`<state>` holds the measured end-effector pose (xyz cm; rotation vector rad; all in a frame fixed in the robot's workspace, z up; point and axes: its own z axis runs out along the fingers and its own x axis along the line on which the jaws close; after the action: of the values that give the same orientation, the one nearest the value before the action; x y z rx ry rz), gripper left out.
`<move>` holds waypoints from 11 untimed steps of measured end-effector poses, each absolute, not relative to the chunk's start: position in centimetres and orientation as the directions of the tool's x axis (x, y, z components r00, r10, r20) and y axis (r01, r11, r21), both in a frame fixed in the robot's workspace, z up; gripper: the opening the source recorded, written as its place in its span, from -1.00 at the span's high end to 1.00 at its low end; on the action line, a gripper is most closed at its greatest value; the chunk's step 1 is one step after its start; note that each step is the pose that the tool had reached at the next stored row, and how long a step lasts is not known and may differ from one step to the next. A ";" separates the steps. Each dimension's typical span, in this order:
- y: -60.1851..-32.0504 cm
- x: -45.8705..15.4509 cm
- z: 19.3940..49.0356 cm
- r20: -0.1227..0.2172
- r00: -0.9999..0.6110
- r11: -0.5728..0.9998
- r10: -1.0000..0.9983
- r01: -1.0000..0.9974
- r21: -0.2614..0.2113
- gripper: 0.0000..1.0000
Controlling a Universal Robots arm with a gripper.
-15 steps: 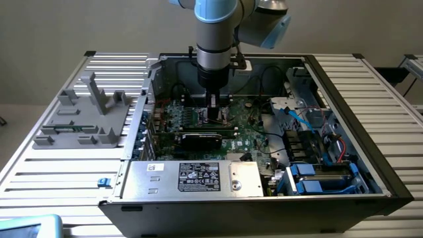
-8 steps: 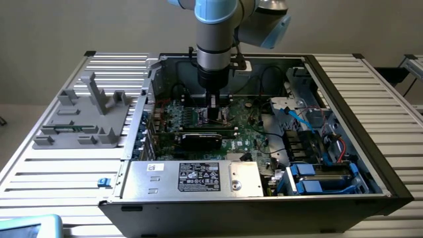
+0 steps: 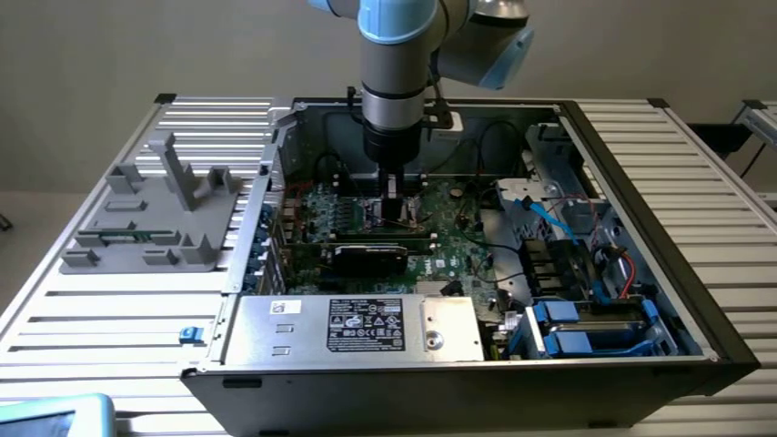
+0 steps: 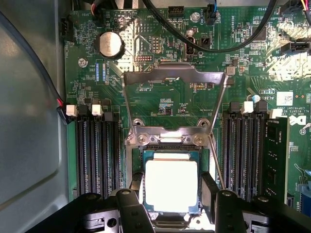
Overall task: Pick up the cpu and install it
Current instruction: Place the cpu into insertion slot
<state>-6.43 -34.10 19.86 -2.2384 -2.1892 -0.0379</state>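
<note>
- Silver-topped, the cpu sits square inside the socket. The gripper has its fingers closed onto two opposite edges, just chip-width apart.
- To do this bit well, I'd say keep the chip dead flat and square to the socket. No sliding sideways, no pushing down.
- The load frame is flipped up off the socket's far side, so it's out of the way.
- Can't tell if the chip is fully seated or a hair above. The socket's pins are hidden under it, and in the exterior view the arm blocks the socket.
</note>
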 end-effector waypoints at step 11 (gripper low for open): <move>-34.1 -6.4 19.9 0.025 0.011 -0.011 1.000 1.000 0.010 -0.10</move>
<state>-6.43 -34.11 19.85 -2.2261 -2.2015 -0.0380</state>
